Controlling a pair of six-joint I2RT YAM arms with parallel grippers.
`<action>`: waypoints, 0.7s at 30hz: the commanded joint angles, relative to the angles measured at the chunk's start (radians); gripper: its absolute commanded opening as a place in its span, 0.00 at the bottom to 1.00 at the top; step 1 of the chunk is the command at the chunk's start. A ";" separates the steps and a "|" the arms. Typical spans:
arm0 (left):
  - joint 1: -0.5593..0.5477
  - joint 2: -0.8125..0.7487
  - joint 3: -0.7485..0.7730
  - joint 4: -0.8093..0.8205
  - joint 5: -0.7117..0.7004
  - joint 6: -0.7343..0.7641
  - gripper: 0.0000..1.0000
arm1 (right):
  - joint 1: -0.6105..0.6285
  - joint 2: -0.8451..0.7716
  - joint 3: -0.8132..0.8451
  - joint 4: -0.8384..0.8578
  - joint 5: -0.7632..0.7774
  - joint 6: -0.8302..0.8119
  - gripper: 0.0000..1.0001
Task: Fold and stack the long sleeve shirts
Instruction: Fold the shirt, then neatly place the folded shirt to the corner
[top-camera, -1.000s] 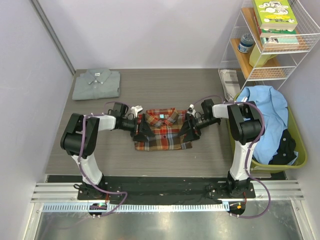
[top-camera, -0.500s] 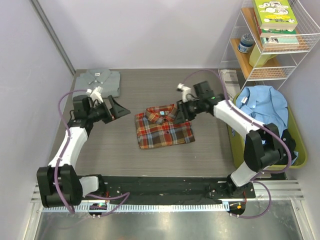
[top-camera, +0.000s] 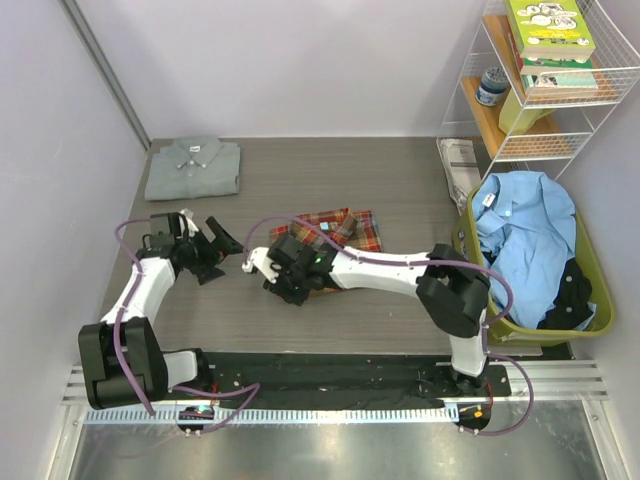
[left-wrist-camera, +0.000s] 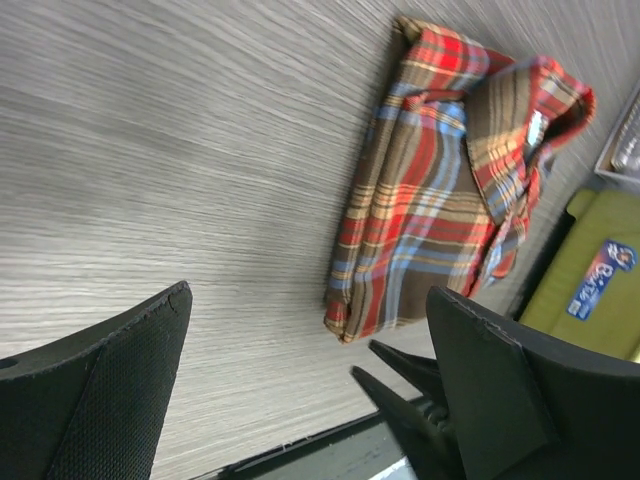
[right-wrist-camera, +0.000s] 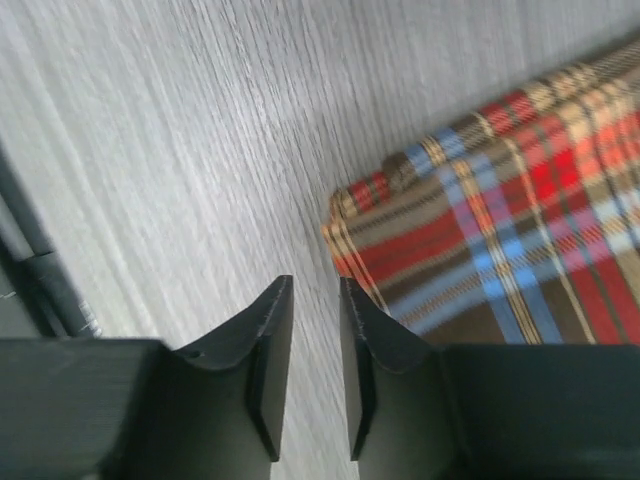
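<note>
From overhead you see two shirts on the table, a plaid flannel (top-camera: 345, 225) and a grey shirt (top-camera: 193, 167); your wrist views catch only the flannel. Your left gripper (left-wrist-camera: 308, 292) gapes wide; the right gripper (right-wrist-camera: 315, 300) has its fingers nearly touching, empty.

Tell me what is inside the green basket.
A crumpled light blue shirt fills the green basket, with a dark garment at its near end. Anything beneath them is covered.

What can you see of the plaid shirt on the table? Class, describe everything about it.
The plaid shirt is red-orange, brown and blue flannel-looking cloth with a collar, folded into a compact rectangle. It lies on the grey wood-grain table, near the middle, collar toward the far side, well apart from the grey shirt. The right arm reaches across it in the top view, and the right gripper sits beside a folded corner, with no cloth between its jaws.
</note>
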 joint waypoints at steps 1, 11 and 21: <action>0.006 -0.032 -0.006 -0.014 -0.066 -0.032 1.00 | 0.023 0.051 0.056 0.063 0.106 -0.054 0.33; -0.004 0.030 -0.091 0.107 0.015 -0.056 0.97 | -0.007 0.106 0.067 0.091 0.146 -0.085 0.01; -0.093 0.163 -0.200 0.591 0.189 -0.284 1.00 | -0.112 -0.053 0.055 0.076 -0.146 -0.038 0.01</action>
